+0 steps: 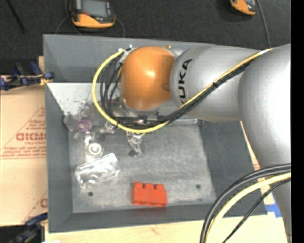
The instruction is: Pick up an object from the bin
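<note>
My gripper (135, 145) reaches down from under the arm's orange wrist cover, with its tip over bare bin floor near the middle. A small clear round cap-like piece (93, 149) lies to its left. Just below that sits a crumpled clear plastic packet (97, 169). A red-orange block with studs (149, 194) rests near the front wall, below the gripper and apart from it. Nothing shows in the gripper.
A small purple and clear bit (82, 124) lies toward the back left of the bin, with dark specks scattered on the sloped left wall. The big grey arm covers the back right part of the bin.
</note>
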Robot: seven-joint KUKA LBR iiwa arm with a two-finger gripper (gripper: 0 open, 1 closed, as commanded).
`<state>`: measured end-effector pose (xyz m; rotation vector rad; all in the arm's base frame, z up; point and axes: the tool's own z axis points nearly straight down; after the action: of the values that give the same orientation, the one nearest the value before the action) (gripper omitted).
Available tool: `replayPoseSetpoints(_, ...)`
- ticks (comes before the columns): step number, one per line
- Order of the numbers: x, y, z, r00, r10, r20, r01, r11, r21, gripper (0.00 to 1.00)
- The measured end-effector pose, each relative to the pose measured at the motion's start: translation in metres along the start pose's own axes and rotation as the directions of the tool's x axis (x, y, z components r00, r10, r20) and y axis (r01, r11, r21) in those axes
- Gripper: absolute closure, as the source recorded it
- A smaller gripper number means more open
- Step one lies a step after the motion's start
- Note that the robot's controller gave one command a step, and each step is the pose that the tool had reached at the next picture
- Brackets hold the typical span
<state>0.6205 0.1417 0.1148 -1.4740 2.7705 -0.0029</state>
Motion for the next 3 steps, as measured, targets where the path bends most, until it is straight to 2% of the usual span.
replayPoseSetpoints(1, 0.008, 0.071, 0.036, 0.994, -0.106, 0.001, 0.106, 0.994, -0.007, 0.00)
replayPoseSetpoints(2, 0.007, 0.067, 0.034, 0.995, -0.099, 0.004, 0.099, 0.995, -0.003, 1.00)
replayPoseSetpoints(3, 0.057, -0.029, -0.001, 0.994, -0.110, 0.000, 0.110, 0.994, 0.005, 1.00)
